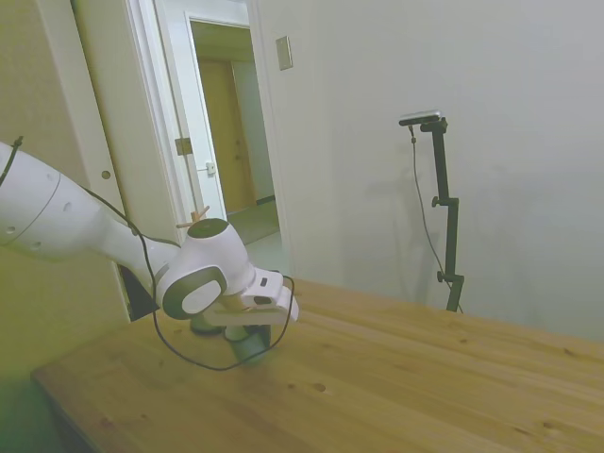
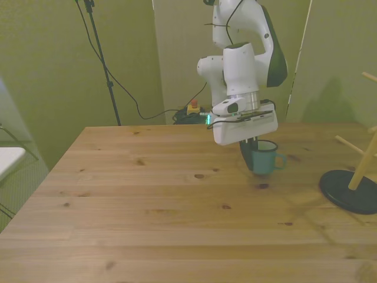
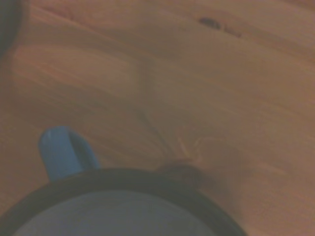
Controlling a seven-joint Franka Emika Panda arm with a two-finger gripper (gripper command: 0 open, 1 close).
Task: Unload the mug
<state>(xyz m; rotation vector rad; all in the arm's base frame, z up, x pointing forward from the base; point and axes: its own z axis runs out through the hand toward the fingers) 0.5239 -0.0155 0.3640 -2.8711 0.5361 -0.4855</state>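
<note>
The arm bends low, its pincer (image 2: 252, 154) closed on the mug's (image 2: 266, 160) rim just above the table (image 2: 147, 200).

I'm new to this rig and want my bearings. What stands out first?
The white arm bends low over the wooden table, its hand down at the teal mug, which it holds just above the wood. At the front view's right edge stands a wooden peg stand on a dark round base.

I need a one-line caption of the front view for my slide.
White arm's claw holding the teal mug just above the wooden table, peg stand apart at right.
</note>
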